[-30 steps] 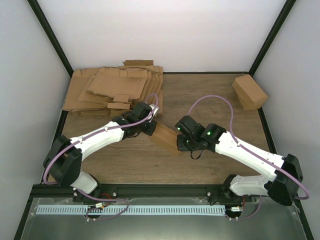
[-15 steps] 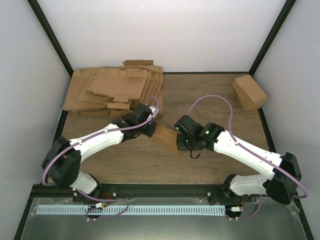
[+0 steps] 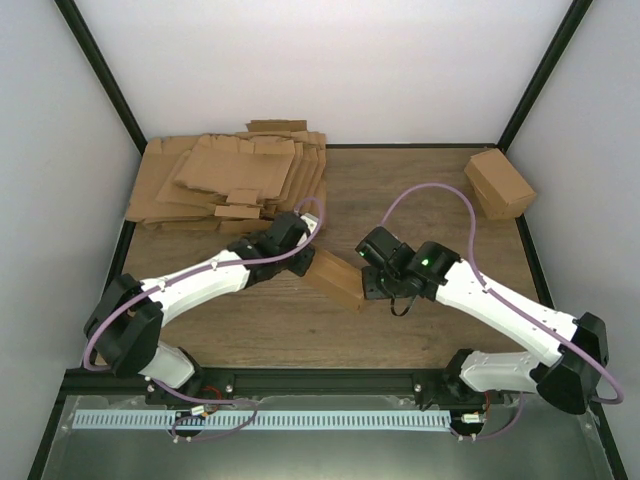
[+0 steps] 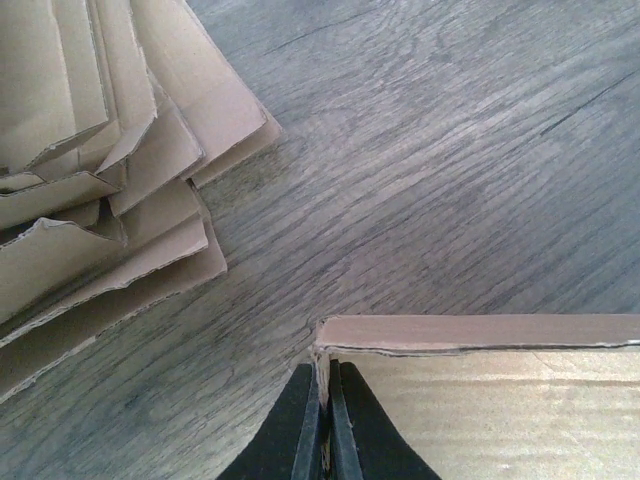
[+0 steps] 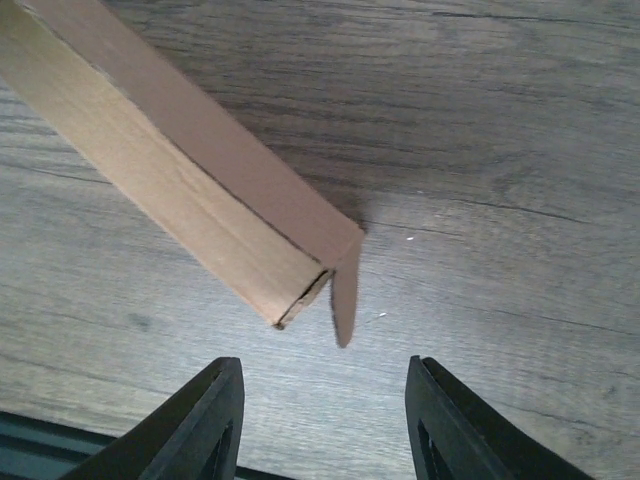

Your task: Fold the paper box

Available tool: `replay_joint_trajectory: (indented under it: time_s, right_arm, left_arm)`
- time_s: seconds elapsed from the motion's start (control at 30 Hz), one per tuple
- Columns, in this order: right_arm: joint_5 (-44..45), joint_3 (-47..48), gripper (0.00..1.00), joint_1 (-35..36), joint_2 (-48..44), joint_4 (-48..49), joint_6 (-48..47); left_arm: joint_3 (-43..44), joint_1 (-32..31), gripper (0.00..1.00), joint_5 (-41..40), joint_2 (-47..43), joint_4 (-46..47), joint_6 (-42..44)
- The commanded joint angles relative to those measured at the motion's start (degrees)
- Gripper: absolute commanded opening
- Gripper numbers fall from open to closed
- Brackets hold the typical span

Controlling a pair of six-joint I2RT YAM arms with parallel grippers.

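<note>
— Where did we find the paper box (image 3: 335, 278)?
— In the middle of the overhead frame, slanted across the wooden desk (image 3: 420, 180), between our two end effectors. We could not tell whether it rested on the wood or hung just above it.
— And our left end effector (image 3: 298, 258)?
— Closed tight on the box's upper-left end. Our left wrist view showed the fingers (image 4: 305, 420) pressed together at the bottom of the frame, with a thin cardboard wall between them.
— The right one?
— Our right end effector (image 5: 322, 385) stood open, fingers well apart, holding nothing. The box's lower-right end sat just ahead of it, a small flap (image 5: 343, 300) hanging off the corner.
— Farther back?
— A pile of flat sheets (image 3: 230, 175) at upper left, and a closed cardboard cuboid (image 3: 498, 183) at upper right.
</note>
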Motion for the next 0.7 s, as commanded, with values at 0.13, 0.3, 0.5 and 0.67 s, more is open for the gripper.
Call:
replay_joint_trajectory:
  time_s: [0.13,0.3,0.5,0.67]
  right_arm:
    - [3.6,-1.1,0.44,-0.7,3.4,0.5,-2.4]
    - [4.4,-1.7,0.34,-0.7,4.9,2.7,-2.1]
    - [4.2,-2.0,0.15,-0.7,5.6,4.3,1.3]
    - [1.7,-2.8,0.07,-0.7,4.4,6.7,3.3]
  left_arm:
    - [-0.4,-1.4,0.04,-3.3,1.6,-2.6,1.4]
    - [-0.8,-1.4,0.04,-3.3,1.1,-2.3,1.4]
    - [-0.6,-1.9,0.04,-2.0,0.9,-2.4,0.3]
    - [-0.9,-2.7,0.04,-1.9,0.2,-2.6,-0.6]
